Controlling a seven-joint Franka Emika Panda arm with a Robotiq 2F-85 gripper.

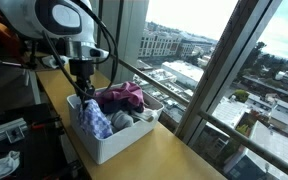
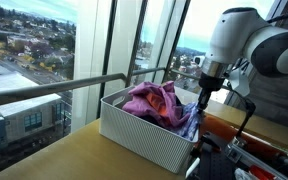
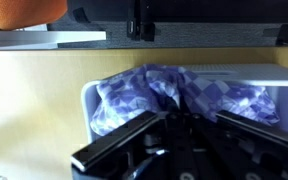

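Closest to the wrist camera is the gripper point(image 3: 189, 120), its dark finger links filling the bottom of that view and converging over the near edge of the white bin point(image 3: 88, 100). Right past the fingertips, inside the bin at its near end, lies the blue checked cloth point(image 3: 174, 88), bunched in loose folds. Cloth and fingers overlap in every view, and the jaws are clamped on it. In both exterior views the gripper point(image 1: 84, 92) point(image 2: 204, 100) hangs at a slight tilt over that same end of the bin point(image 1: 119, 145) point(image 2: 144, 135), with the checked cloth point(image 1: 94, 120) point(image 2: 191, 125) directly beneath it and draped against the bin's wall.

Handling this well, I judge, means biting a thick fold rather than a thin edge. It also means keeping the fingers vertical and clear of the rim so the light bin is not dragged along.

Farther along the bin, toward its other end, a pink cloth point(image 1: 121, 97) point(image 2: 152, 100) is heaped above the rim, touching the checked one. The bin stands on a wooden counter point(image 1: 174, 155) point(image 2: 74, 155). Beyond the bin runs a window rail point(image 2: 54, 88).
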